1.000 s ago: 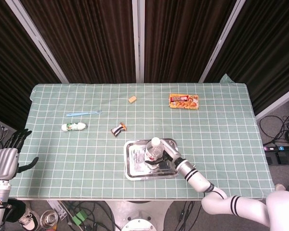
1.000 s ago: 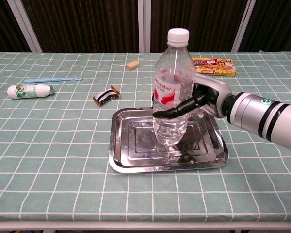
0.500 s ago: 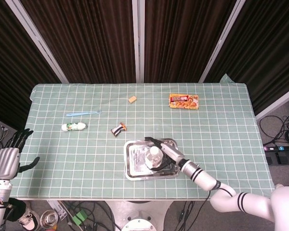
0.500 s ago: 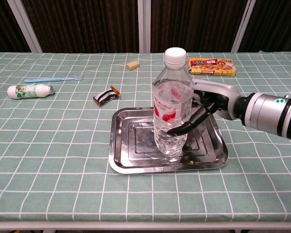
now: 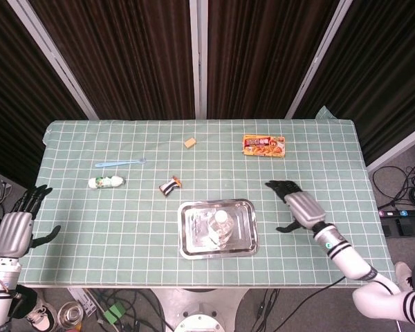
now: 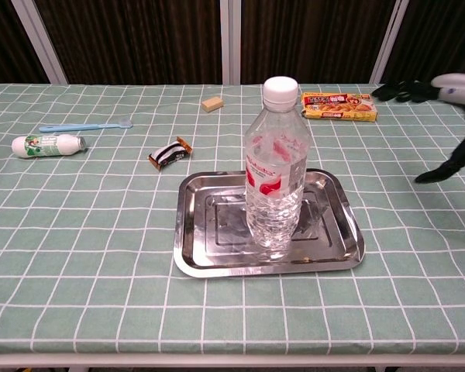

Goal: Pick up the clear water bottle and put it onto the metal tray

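The clear water bottle (image 5: 219, 228) (image 6: 276, 170), with a white cap and a red label, stands upright in the metal tray (image 5: 243, 243) (image 6: 209, 256) near the table's front edge. Nothing touches it. My right hand (image 5: 298, 205) (image 6: 442, 101) hovers to the right of the tray, well apart from the bottle, fingers spread and holding nothing. At the far left, off the table's edge, my left hand (image 5: 15, 229) is open and empty; the chest view does not show it.
A blue toothbrush (image 5: 120, 163), a small white-and-green bottle (image 5: 106, 182) and a dark snack wrapper (image 5: 171, 186) lie left of the tray. A tan block (image 5: 189, 142) and an orange snack box (image 5: 264, 145) sit toward the back.
My right hand let go of the bottle and drew away to the right, off the tray. The bottle stays standing in the tray. The left hand barely moved.
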### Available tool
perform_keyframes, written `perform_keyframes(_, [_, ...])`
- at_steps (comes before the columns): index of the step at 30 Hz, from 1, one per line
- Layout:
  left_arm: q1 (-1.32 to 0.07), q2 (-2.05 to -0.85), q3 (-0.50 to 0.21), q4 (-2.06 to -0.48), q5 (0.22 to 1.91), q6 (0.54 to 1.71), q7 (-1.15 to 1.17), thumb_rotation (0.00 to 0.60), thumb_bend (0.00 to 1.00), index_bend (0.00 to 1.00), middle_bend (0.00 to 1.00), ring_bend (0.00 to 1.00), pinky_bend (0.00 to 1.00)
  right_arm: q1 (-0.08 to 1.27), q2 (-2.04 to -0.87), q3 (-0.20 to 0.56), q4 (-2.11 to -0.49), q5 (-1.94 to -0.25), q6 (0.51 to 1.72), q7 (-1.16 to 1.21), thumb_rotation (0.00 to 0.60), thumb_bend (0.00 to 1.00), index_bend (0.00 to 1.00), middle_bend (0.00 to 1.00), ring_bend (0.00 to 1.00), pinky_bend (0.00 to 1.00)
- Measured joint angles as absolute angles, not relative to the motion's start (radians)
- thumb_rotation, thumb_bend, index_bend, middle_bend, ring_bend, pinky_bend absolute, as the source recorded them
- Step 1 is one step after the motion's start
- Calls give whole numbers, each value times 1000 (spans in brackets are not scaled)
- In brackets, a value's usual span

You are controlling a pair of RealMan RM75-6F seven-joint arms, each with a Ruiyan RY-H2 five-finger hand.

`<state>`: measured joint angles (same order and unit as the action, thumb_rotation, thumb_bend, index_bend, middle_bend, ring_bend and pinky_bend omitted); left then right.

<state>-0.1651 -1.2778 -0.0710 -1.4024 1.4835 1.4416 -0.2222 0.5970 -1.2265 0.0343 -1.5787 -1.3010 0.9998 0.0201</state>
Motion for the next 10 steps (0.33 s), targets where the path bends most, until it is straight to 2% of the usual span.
perform_keyframes(3, [-168, -1279, -73, -1408, 1484, 1442, -211, 600, 272, 164, 180, 87, 188, 530, -1219, 29, -1588, -1267, 1170, -176, 600, 0, 0, 50, 0, 0])
perform_keyframes(5, [-170, -1279, -74, -1412, 1485, 1441, -207, 600, 272, 164, 180, 87, 188, 489, -1216, 26, -1588, -1259, 1242, -245, 600, 0, 0, 52, 0, 0])
perform_keyframes(10, [-172, -1278, -73, -1414, 1486, 1438, -206, 600, 272, 164, 180, 87, 188, 372, -1214, 22, -1579, -1250, 1380, -252, 600, 0, 0, 52, 0, 0])
